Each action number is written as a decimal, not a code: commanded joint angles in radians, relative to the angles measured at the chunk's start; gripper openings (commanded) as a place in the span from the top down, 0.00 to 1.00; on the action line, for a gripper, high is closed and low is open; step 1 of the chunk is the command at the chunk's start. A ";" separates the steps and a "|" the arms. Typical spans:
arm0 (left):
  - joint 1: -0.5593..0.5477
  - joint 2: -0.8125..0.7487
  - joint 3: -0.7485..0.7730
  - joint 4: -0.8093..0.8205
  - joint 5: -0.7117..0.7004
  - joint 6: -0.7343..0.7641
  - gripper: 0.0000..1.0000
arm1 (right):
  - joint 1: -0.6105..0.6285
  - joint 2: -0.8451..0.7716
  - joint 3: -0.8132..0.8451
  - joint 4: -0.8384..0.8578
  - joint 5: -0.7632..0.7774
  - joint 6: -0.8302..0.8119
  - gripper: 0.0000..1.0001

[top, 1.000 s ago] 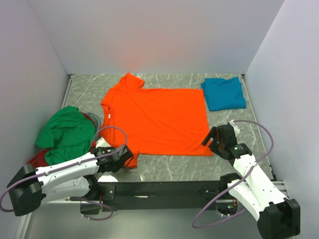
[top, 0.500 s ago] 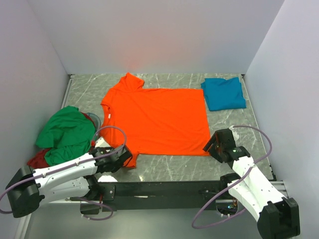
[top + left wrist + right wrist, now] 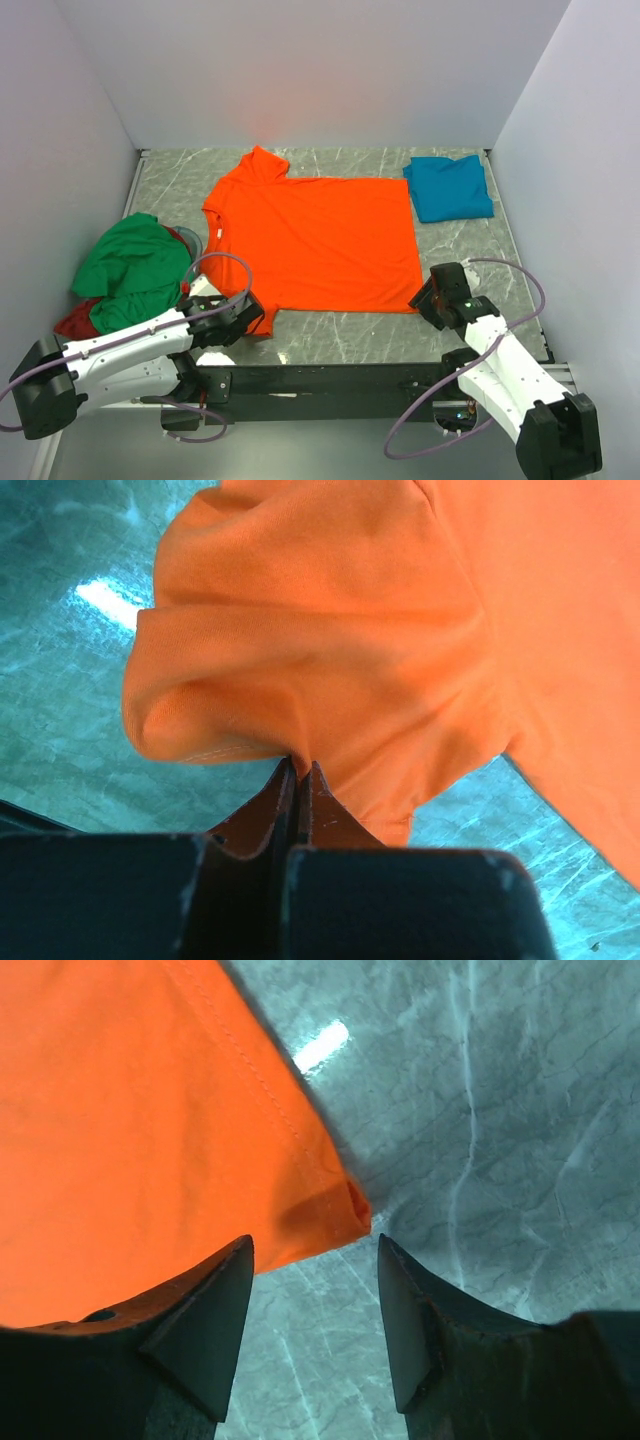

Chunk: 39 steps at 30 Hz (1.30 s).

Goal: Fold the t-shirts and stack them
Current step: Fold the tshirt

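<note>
Lying spread flat over the middle of the tabletop (image 3: 340,338), the orange t-shirt (image 3: 320,240) is noted with its collar toward the left edge and its hem toward the right edge.

The near sleeve (image 3: 300,660) is bunched and pinched in the left pincer (image 3: 302,768), which is clenched on the cloth close to the near edge. No gap is seen between its fingers.

The right pincer (image 3: 315,1245) is released. Its fingers (image 3: 205,1320) are held apart at the near hem corner (image 3: 345,1210), with the corner's tip just ahead of the gap. No grip on the cloth is seen.

The teal t-shirt (image 3: 450,187) is recorded folded at the far right corner, apart from the orange one. The green t-shirt (image 3: 135,262) is crumpled at the left edge, heaped over the dark red t-shirt (image 3: 75,320), of which only an edge is seen.
</note>
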<state>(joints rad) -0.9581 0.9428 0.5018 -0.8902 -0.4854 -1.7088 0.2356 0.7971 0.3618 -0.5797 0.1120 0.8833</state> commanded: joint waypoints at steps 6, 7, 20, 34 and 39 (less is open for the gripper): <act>0.002 -0.015 0.040 -0.016 -0.036 0.024 0.99 | -0.004 0.089 -0.008 0.090 0.034 0.019 0.56; 0.002 -0.015 0.041 -0.015 -0.036 0.026 0.99 | -0.004 0.102 -0.004 0.092 0.032 0.017 0.59; 0.001 -0.030 0.081 -0.082 -0.025 0.008 0.99 | -0.002 0.030 0.032 -0.003 0.037 -0.004 0.84; -0.063 -0.102 0.044 -0.185 0.154 -0.107 0.99 | 0.004 -0.170 0.002 -0.163 -0.038 0.077 0.90; -0.114 -0.062 0.067 -0.229 0.163 -0.141 0.99 | 0.004 -0.219 0.003 -0.215 -0.018 0.100 0.90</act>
<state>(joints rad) -1.0466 0.8600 0.5491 -1.0592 -0.3485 -1.8065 0.2359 0.6064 0.3584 -0.7391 0.0841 0.9531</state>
